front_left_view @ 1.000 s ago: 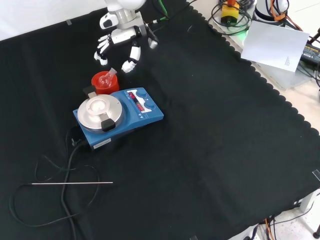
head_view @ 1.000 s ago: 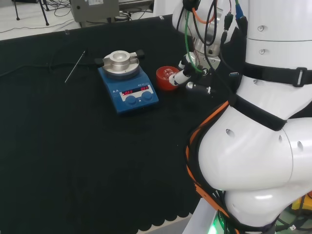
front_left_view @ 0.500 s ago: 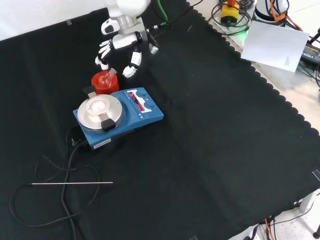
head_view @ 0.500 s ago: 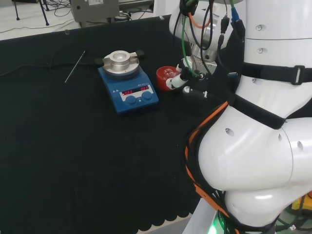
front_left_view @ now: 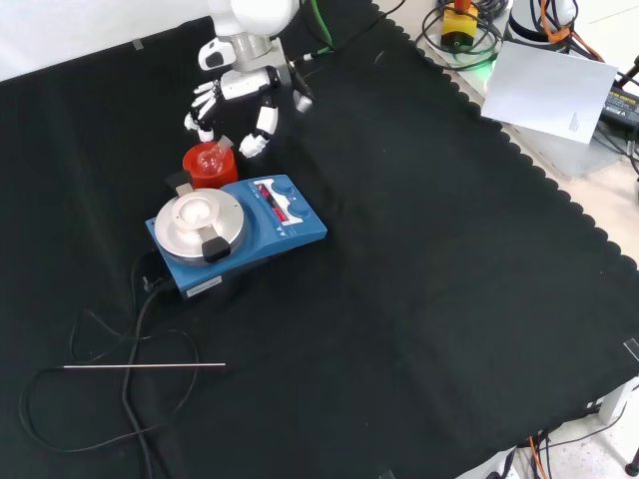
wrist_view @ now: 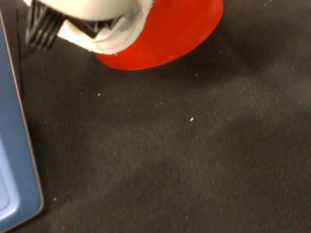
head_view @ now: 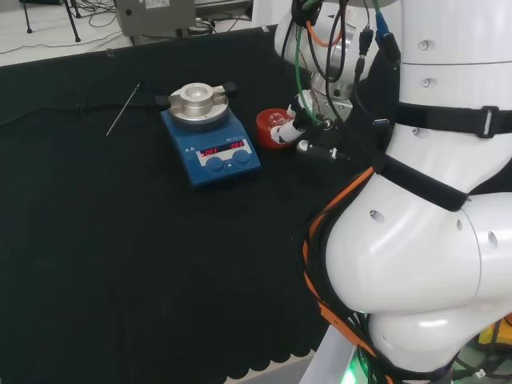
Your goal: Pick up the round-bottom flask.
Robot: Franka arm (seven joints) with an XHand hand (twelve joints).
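The round-bottom flask (front_left_view: 209, 157), of clear glass, is seated in a red stand (front_left_view: 210, 168) on the tabletop (front_left_view: 419, 299), its neck tilted up and to the right in the front view. The stand is placed just beside the far edge of a blue hotplate stirrer (front_left_view: 236, 232) with a round metal top. The hand (front_left_view: 238, 100) is seen just above the flask in the front view, its fingers (front_left_view: 255, 135) spread and slightly bent, with nothing held. The fingertips are near the flask, but contact cannot be made out. In the head view the hand (head_view: 293, 128) is seen at the right edge of the stand (head_view: 272, 128). A thin metal rod (front_left_view: 145, 366) and a black cable (front_left_view: 110, 399) are lying well apart from the flask.
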